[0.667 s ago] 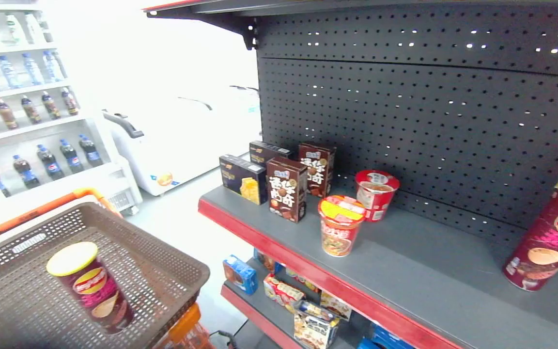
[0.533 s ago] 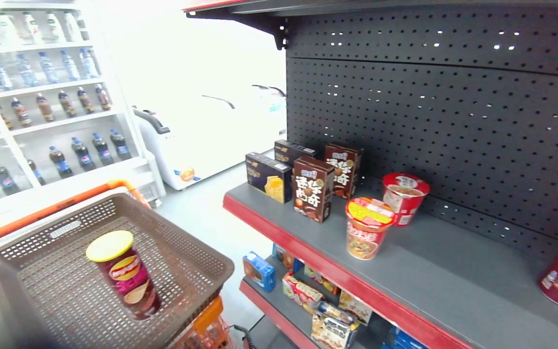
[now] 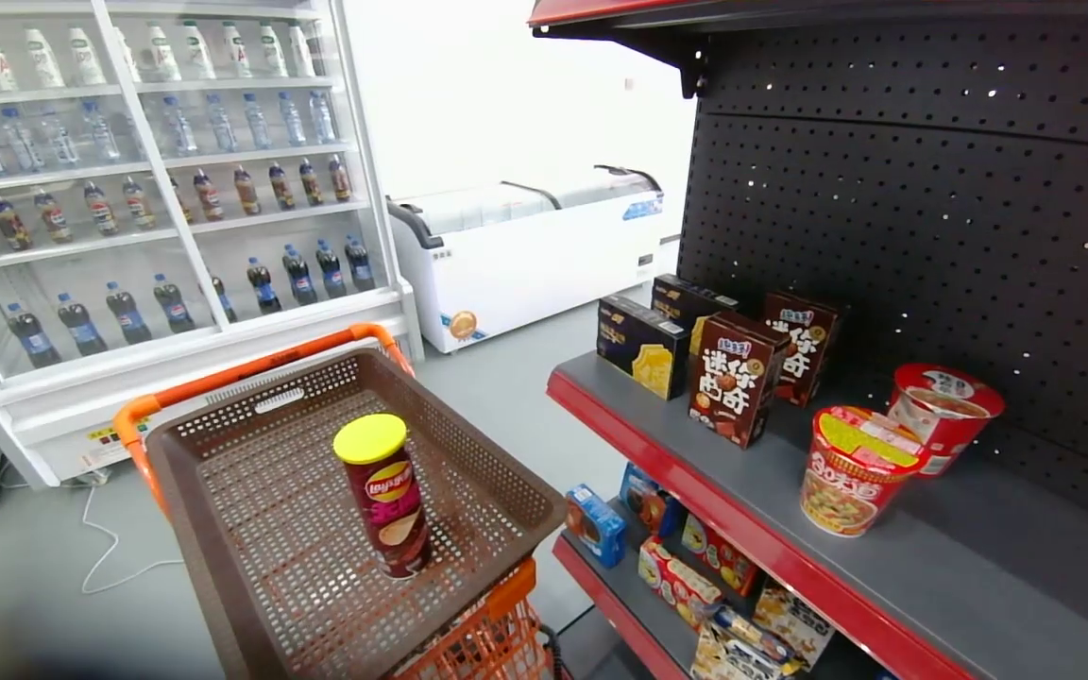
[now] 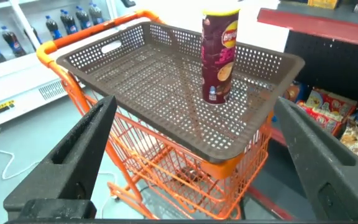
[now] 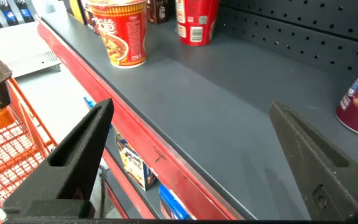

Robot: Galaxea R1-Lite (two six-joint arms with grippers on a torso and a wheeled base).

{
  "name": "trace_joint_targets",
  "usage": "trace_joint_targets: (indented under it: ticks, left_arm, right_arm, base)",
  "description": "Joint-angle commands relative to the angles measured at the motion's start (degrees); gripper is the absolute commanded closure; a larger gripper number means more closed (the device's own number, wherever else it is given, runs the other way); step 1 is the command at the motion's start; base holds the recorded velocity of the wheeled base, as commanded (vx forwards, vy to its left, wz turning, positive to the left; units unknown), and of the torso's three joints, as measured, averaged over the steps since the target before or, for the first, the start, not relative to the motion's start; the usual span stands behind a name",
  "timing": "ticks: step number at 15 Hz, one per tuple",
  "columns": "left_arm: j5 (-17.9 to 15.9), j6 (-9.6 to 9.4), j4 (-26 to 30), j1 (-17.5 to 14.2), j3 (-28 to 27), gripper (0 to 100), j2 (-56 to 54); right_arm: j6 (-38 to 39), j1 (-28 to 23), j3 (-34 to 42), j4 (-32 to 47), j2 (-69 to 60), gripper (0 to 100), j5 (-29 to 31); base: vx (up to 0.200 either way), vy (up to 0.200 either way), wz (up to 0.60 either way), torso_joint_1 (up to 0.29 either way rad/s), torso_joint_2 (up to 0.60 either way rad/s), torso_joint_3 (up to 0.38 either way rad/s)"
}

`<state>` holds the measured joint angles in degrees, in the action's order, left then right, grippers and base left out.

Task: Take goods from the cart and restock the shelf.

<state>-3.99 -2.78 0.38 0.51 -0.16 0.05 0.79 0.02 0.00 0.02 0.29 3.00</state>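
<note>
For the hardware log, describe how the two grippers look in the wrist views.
The left gripper and the right gripper look alike. Each has two matte black fingers, flat-sided and angular, broad at the base and tapering to a blunt tip. I see no markings or cables on them.

Head camera high, looking down, cart basket at 8 o'clock, shelf at 3 o'clock, left wrist camera close above the same basket, right wrist camera low over the same shelf.
</note>
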Motion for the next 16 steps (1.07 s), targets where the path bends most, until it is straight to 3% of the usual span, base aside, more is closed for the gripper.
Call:
trace_joint_targets:
  ticks: [1,2,3,4,5,8,9,10,11,13,16]
  left_arm:
    - [0.38,0.05,0.15,-0.07,-0.19,0,0.92]
    - [0.65,-2.05,-0.11,-0.16,-3.36,0,1.88]
    - [0.03,-4.52,1.12,-0.16,-11.44,0,13.13]
    - [-0.67,-2.85,0.06,0.37,-11.88,0,22.19]
    - [-1.29,-2.14,-3.81,0.89,-11.27,0,23.33]
    - [-1.99,-1.09,-6.79,1.42,-11.36,0,34.14]
    - [-2.25,3.04,-8.82,2.48,-15.22,0,45.74]
    - [-2.25,4.19,-11.19,3.44,-16.01,0,49.87]
    - [-2.25,6.3,-19.98,3.71,-16.28,0,59.19]
    - [-2.17,5.86,-32.9,3.53,-14.96,0,70.7]
    - [-2.34,5.77,-43.8,3.79,-14.34,0,84.33]
  right_arm:
    - [0.0,-0.02,0.0,-0.02,0.06,0,-0.01]
    - [0.0,-0.02,0.0,-0.02,0.06,0,-0.01]
    - [0.0,-0.02,0.0,0.06,0.06,0,-0.01]
    - [0.0,-0.02,0.0,-0.02,0.06,0,-0.01]
    - [0.0,-0.02,0.0,-0.02,0.06,0,-0.01]
    - [0.0,-0.02,0.0,-0.02,0.06,0,-0.01]
    - [0.0,-0.02,0.0,-0.02,0.06,0,-0.01]
    - [0.0,-0.02,0.0,-0.02,0.06,0,-0.01]
    - [0.0,-0.02,0.0,-0.02,0.06,0,-0.01]
    - [0.0,-0.02,0.0,-0.02,0.06,0,-0.01]
    - [0.0,-0.02,0.0,-0.02,0.06,0,-0.01]
  base:
    - [0.0,0.0,0.0,0.0,0.0,0.0]
    - [0.0,0.0,0.0,0.0,0.0,0.0]
    - [0.0,0.0,0.0,0.0,0.0,0.0]
    - [0.0,0.0,0.0,0.0,0.0,0.0]
    - [0.0,0.0,0.0,0.0,0.0,0.0]
    - [0.0,0.0,0.0,0.0,0.0,0.0]
    - [0.0,0.0,0.0,0.0,0.0,0.0]
    - [0.0,0.0,0.0,0.0,0.0,0.0]
    - [0.0,0.0,0.0,0.0,0.0,0.0]
    - [0.0,0.0,0.0,0.0,0.0,0.0]
    - [0.0,0.0,0.0,0.0,0.0,0.0]
